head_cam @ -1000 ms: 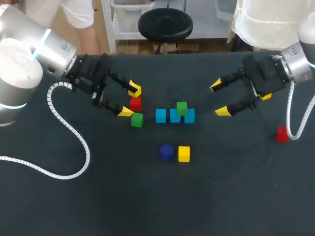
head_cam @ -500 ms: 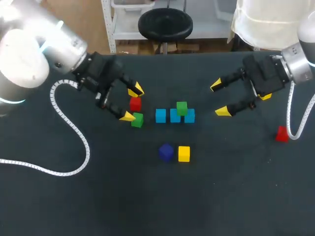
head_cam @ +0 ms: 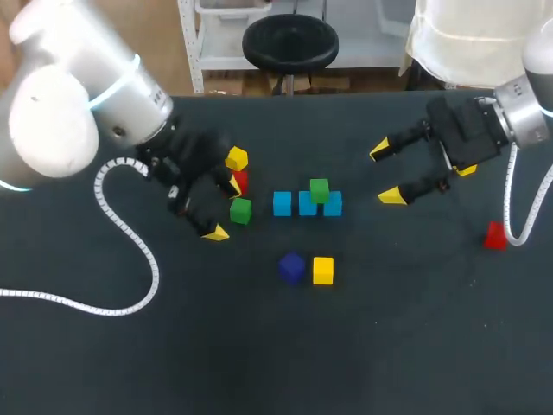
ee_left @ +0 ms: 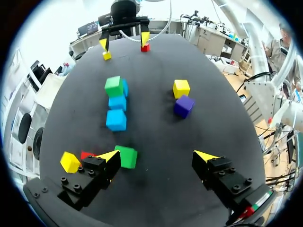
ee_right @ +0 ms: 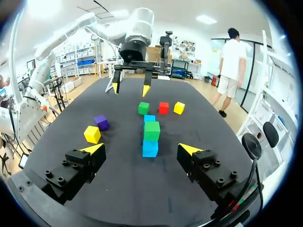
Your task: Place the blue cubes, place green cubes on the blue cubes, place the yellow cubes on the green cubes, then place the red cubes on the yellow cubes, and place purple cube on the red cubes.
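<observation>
Three blue cubes lie in a row at mid table, and a green cube sits on top across the two right ones. My left gripper is open beside a loose green cube, which rests just inside one fingertip. A red cube and a yellow cube lie just beyond it. A purple cube and another yellow cube sit nearer the front. My right gripper hangs open and empty right of the row, facing the blue cubes.
A second red cube lies at the far right beside the right arm's white cable. The left arm's coiled cable loops over the table's left part. A small yellow cube sits under the right gripper.
My left arm has swung round and its gripper has shifted toward the front; its near fingertip now stands past the loose green cube. The right arm and all cubes stay put.
</observation>
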Motion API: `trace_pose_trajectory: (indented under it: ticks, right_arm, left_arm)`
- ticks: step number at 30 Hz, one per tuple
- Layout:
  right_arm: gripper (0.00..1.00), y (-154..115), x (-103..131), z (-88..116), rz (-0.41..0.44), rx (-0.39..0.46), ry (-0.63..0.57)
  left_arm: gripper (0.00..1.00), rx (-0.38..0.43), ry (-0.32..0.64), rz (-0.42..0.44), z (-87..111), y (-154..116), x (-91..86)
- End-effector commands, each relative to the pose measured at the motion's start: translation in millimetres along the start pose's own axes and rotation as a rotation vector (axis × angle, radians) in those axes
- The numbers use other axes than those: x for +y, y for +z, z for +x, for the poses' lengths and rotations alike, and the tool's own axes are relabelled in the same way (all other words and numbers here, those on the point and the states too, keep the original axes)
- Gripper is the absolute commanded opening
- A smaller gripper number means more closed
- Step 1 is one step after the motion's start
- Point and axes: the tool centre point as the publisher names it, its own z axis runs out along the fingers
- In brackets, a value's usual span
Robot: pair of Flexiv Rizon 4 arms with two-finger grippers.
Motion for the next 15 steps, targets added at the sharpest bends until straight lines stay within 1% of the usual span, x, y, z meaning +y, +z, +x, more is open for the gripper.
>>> trace_pose_trajectory:
  ticks: [1,4,7,10,15]
  right_arm:
    - [1.00,-0.1,0.3,0.0,0.001,-0.001,-0.001]
    - [1.00,-0.1,0.3,0.0,0.001,-0.001,-0.001]
    - [1.00,-0.1,0.3,0.0,0.001,-0.001,-0.001]
    - [1.00,-0.1,0.3,0.0,0.001,-0.001,-0.001]
    - [1.00,-0.1,0.3,0.0,0.001,-0.001,-0.001]
  left_arm:
    - [1.00,-0.012,0.021,0.015,7.2,0.8,17.4]
    - [1.00,-0.008,0.044,0.028,7.6,1.3,30.8]
    - [1.00,-0.017,0.058,0.059,9.8,5.2,40.8]
    - [1.00,-0.020,0.058,0.086,13.5,11.5,45.7]
    - [1.00,-0.024,0.041,0.102,23.9,18.0,49.3]
